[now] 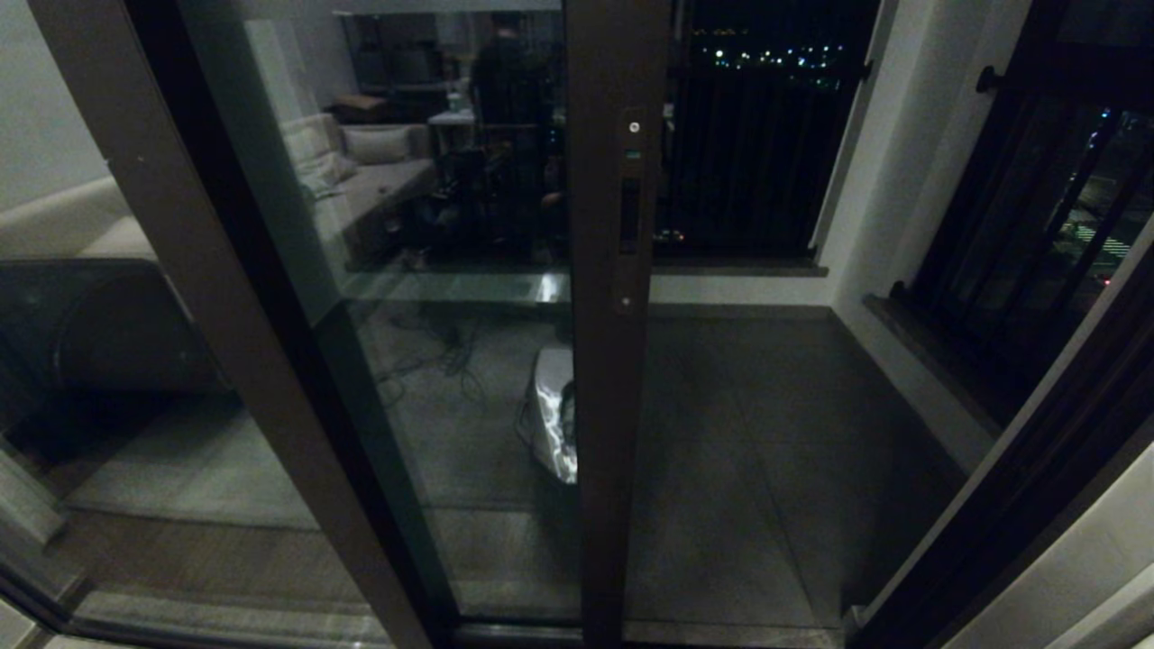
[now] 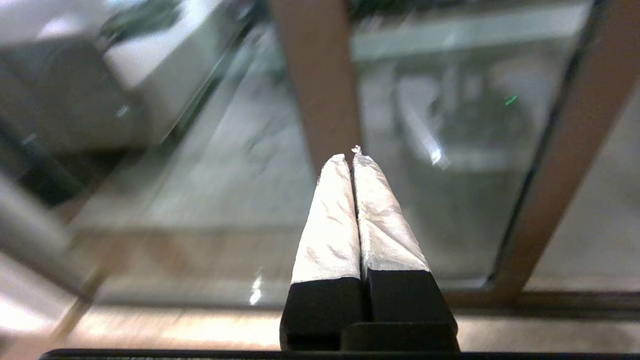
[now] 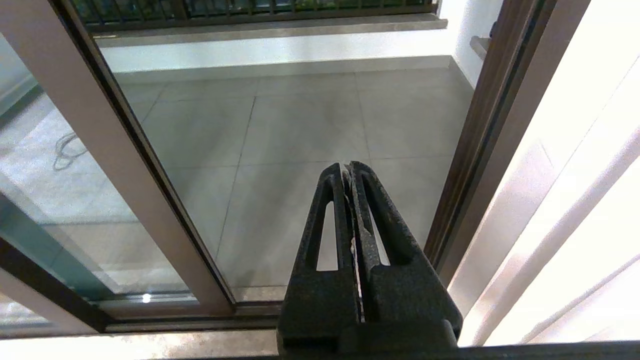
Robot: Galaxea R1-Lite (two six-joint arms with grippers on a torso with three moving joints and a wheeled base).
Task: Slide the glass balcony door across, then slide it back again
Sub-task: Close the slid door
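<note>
The glass balcony door point(image 1: 451, 297) stands partly slid to the left. Its dark brown stile point(image 1: 613, 379) runs down the middle of the head view, with the narrow black handle slot point(image 1: 629, 214) and small screws on it. Neither gripper shows in the head view. In the left wrist view my left gripper point(image 2: 350, 157) is shut and empty, its white-wrapped fingers point(image 2: 330, 225) pointing at glass near a brown frame post point(image 2: 320, 85). My right gripper point(image 3: 348, 167) is also shut and empty, and hangs before the open gap beside the door stile point(image 3: 105, 150).
A wider plain brown post point(image 1: 207, 297) with fixed glass stands on the left. The doorway's right jamb point(image 1: 1019, 505) point(image 3: 475, 150) bounds the gap. Beyond lie the grey balcony tiles point(image 1: 757, 433), a low ledge point(image 1: 739, 269) and black barred railings point(image 1: 757, 135).
</note>
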